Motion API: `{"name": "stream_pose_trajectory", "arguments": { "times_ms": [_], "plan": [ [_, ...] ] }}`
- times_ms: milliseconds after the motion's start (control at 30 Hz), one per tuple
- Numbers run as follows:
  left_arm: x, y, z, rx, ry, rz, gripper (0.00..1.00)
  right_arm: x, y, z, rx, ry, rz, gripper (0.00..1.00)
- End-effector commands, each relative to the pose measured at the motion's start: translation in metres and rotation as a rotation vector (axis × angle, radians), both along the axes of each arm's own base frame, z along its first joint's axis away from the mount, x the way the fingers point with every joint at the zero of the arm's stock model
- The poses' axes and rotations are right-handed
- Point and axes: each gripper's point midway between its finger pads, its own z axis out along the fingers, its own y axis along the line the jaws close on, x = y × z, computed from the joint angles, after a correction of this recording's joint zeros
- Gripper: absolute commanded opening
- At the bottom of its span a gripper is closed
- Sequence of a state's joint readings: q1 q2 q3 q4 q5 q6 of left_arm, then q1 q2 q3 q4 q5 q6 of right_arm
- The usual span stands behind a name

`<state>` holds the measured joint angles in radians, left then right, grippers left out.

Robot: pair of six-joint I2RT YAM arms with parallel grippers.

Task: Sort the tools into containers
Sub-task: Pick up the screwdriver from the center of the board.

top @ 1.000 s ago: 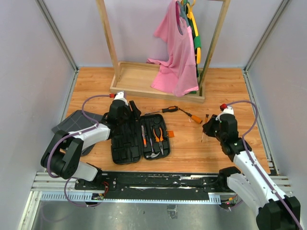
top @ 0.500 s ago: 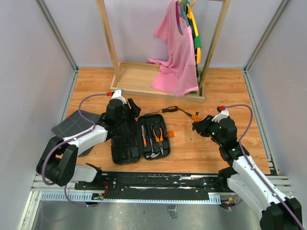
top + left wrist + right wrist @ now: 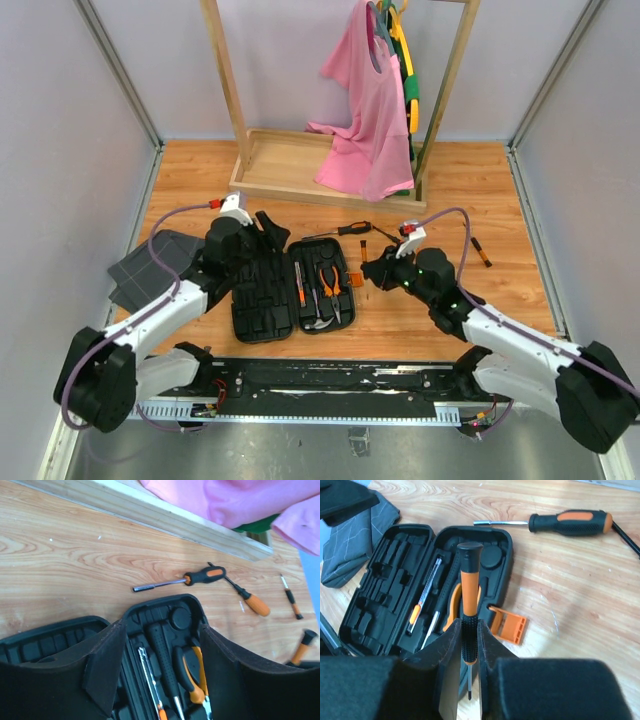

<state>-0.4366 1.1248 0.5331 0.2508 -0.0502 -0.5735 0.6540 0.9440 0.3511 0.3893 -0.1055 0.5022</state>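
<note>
Swinging leftward since a second ago, our right gripper (image 3: 469, 647) now hangs just beside the tool case (image 3: 258, 300), clamped on a small screwdriver (image 3: 469, 595). Our left gripper (image 3: 161, 652) hovers open above the case. Next we need to bring the screwdriver to the left gripper, then hand it over.

Wood tbl (image 3: 500, 200), grey walls (image 3: 60, 120), clothes rack (image 3: 224, 80)
</note>
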Motion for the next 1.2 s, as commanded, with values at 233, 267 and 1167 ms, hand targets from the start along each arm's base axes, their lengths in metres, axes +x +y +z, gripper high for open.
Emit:
{"name": "stream_pose_trajectory", "arguments": {
  "times_ms": [233, 267, 1167],
  "plan": [
    [-0.045, -0.013, 0.060, -0.180, -0.102, -0.127, 0.70, 0.010, 0.106, 0.058, 0.266, -0.010, 0.169, 0.01],
    [-0.047, -0.015, 0.063, -0.191, -0.108, -0.138, 0.70, 0.009, 0.117, 0.059, 0.289, 0.006, 0.184, 0.01],
    [-0.057, -0.033, 0.061, -0.220, -0.035, -0.214, 0.49, -0.009, 0.195, 0.075, 0.613, 0.154, 0.418, 0.01]
  ]
}}
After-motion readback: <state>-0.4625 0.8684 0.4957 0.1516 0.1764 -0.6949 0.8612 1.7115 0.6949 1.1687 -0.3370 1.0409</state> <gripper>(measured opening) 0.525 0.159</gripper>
